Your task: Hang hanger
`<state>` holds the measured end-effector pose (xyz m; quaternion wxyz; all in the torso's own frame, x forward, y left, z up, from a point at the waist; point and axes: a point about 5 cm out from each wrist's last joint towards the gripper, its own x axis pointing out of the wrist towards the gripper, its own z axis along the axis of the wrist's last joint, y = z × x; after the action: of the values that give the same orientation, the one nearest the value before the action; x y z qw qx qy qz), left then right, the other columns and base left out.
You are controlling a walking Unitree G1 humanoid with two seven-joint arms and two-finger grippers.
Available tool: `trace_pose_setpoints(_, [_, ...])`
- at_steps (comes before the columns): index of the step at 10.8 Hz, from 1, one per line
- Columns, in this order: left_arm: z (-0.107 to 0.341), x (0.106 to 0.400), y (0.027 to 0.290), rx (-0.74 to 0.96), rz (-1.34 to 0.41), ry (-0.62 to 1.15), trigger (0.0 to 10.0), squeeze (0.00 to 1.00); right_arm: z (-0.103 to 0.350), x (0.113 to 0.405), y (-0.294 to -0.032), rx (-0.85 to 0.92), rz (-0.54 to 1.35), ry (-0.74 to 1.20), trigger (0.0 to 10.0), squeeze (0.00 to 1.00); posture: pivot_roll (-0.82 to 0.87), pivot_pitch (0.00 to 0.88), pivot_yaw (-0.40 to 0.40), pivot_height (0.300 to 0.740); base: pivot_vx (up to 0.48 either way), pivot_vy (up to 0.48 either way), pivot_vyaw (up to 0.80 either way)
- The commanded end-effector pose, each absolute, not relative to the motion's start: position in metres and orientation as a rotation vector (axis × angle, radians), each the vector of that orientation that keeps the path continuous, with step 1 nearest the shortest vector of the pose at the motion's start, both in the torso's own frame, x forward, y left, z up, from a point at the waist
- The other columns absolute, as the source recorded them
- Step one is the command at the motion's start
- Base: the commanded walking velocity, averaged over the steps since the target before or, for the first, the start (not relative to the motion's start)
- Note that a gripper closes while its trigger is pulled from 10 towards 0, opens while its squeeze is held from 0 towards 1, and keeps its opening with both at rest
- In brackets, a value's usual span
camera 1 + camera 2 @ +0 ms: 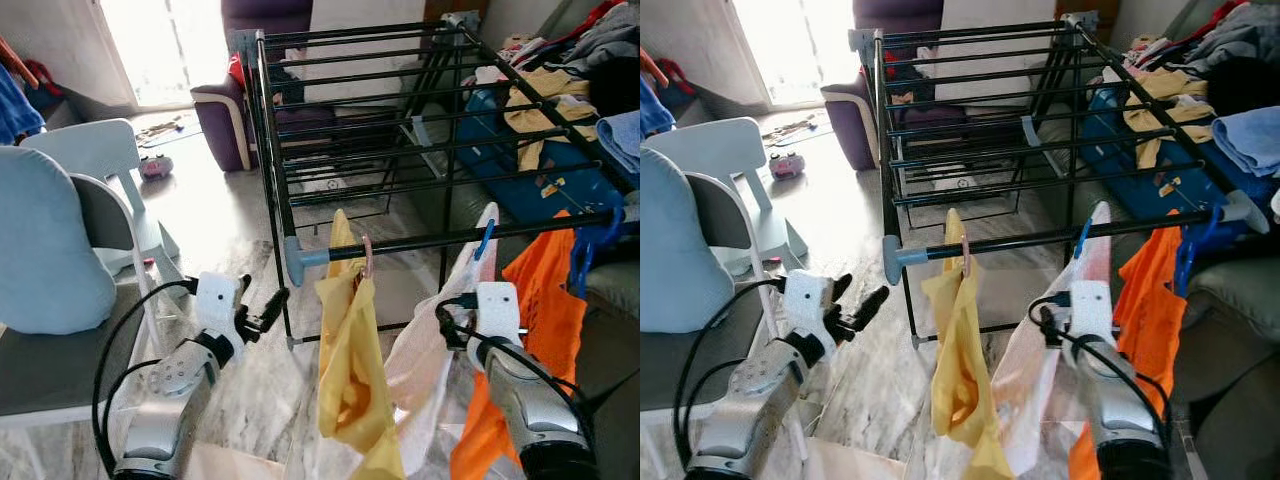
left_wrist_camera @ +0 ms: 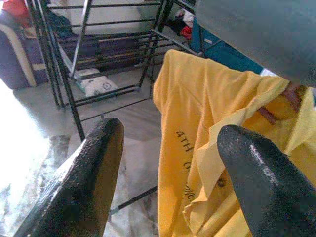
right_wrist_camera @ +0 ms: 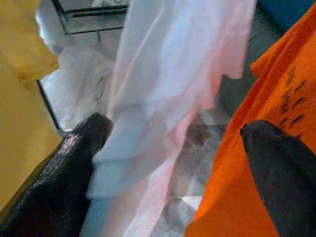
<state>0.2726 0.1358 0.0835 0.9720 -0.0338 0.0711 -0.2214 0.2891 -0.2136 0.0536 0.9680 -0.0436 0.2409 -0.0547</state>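
Hanging on rack (image 1: 300,150): yellow shirt (image 1: 352,380); both claws spread.

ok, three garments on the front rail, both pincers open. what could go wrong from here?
1. The right pincer sits against the pale pink garment, with the orange shirt beside it; closing could snag cloth instead of a hanger.
2. The yellow shirt looks bunched on its hanger; a tug might pull it off the drying rack.
3. The left pincer is near the rack's corner leg and could bump it.
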Motion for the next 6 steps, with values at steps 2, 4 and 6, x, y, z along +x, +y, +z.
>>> trace_pose_setpoints(2, [0.084, 0.273, 0.131, -0.062, -0.476, 0.138, 10.0, 0.00, 0.064, 0.295, -0.223, -0.148, -0.148, 0.437, 10.0, 0.00, -0.15, 0.000, 0.051, 0.740, 0.000, 0.000, 0.00])
trace_pose_setpoints(4, [0.084, 0.273, 0.134, -0.063, -0.470, 0.139, 10.0, 0.00, 0.070, 0.302, -0.212, -0.106, -0.093, 0.392, 10.0, 0.00, -0.14, 0.000, 0.052, 0.740, 0.000, 0.000, 0.00])
trace_pose_setpoints(6, [0.084, 0.272, 0.134, -0.060, -0.473, 0.140, 10.0, 0.00, 0.070, 0.308, -0.197, -0.072, -0.021, 0.397, 10.0, 0.00, -0.14, 0.000, 0.051, 0.740, 0.000, 0.000, 0.00])
